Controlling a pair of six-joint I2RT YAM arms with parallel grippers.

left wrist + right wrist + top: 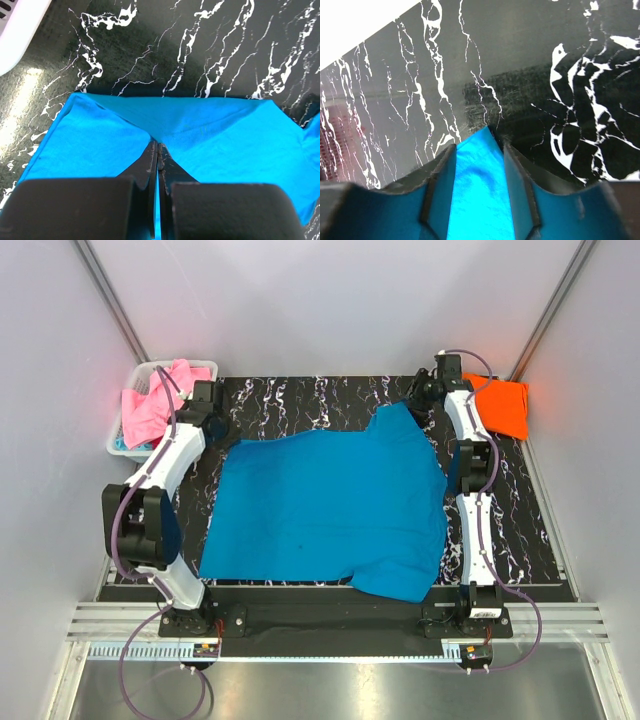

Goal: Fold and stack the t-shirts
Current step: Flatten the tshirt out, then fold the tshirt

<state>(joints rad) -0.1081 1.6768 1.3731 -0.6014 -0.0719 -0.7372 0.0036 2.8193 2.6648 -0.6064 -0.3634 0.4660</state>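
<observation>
Black marbled mat (300,400) carries the teal-blue t-shirt (320,510), spread at centre. Left gripper (157,146) pinches its 10 o'clock edge; right gripper (479,146), at 1 o'clock, stands parted over cloth. It looks light and limp; hems or corners seem best to grip.

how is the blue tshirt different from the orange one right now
The blue t-shirt lies spread flat across the middle of the mat; the orange t-shirt is a compact folded bundle at the far right corner. Blue covers far more area than orange. Blue's far edge is pinched in the shut left hand and lies between the fingers of the open right hand; no hand touches orange. Both are plain, one-colour cloth.
</observation>
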